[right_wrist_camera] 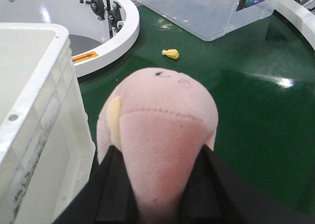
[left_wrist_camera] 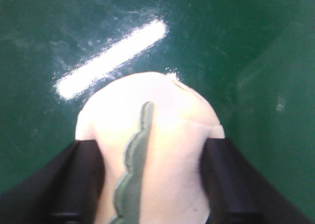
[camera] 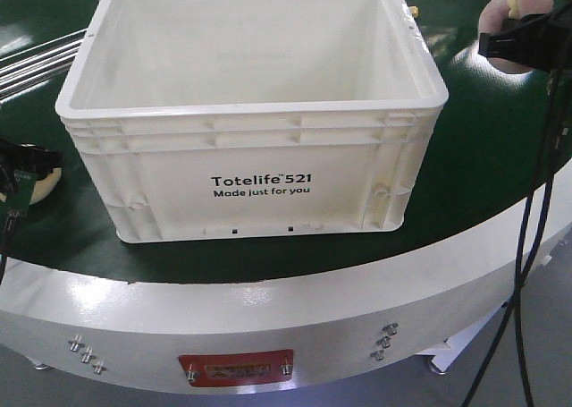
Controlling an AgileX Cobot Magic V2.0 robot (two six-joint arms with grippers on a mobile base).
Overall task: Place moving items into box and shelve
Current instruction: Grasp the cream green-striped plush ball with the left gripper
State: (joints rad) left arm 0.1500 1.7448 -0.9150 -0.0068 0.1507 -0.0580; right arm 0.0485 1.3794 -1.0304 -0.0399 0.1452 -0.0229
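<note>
In the left wrist view, the left claw [left_wrist_camera: 150, 150] is clenched on the cream bun toy [left_wrist_camera: 162, 115]. Its black fingers [left_wrist_camera: 78, 175] press both flanks and the green scalloped stripe runs up the middle between them. The toy sits over the green surface [left_wrist_camera: 246, 47]; whether it touches the surface cannot be told.

In the right wrist view, the right claw [right_wrist_camera: 161, 155] is clamped on the pink bun toy [right_wrist_camera: 162, 111], which has a yellow patch on its left side. The white crate [right_wrist_camera: 34, 86] stands just to the left of this toy, its rim at about the toy's height.

From the front, the crate [camera: 259, 148] sits mid-surface, open side up, with its printed side facing the camera. The left claw [camera: 22, 170] is low at the crate's left, beside its lower wall, with the cream toy [camera: 43, 188] under it. The right claw [camera: 518, 40] is further back at the crate's right, outside the rim, with the pink toy [camera: 509, 9] in its grip. Black cables [camera: 536, 246] hang down from that arm.

Beyond the pink toy, a small yellow object [right_wrist_camera: 171, 53] lies on the green surface [right_wrist_camera: 256, 111]. Further back stands a clear plastic bin [right_wrist_camera: 211, 12].
</note>
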